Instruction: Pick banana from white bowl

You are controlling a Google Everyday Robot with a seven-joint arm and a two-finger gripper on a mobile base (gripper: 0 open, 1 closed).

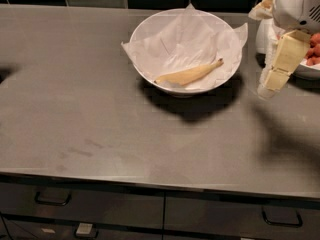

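Note:
A slim pale yellow banana (189,75) lies inside the white bowl (150,31), on the near side, stem pointing right and up. The bowl is lined with crinkled white paper (185,39) whose corners stick out past the rim. It stands at the back middle of a grey steel counter. My gripper (272,81) with blocky cream fingers hangs at the right, above the counter, to the right of the bowl and apart from it. It holds nothing.
A second white bowl with red strawberries (310,59) stands at the right edge behind the gripper. Dark tiles run along the back. Drawers with handles (52,200) sit below the counter's front edge.

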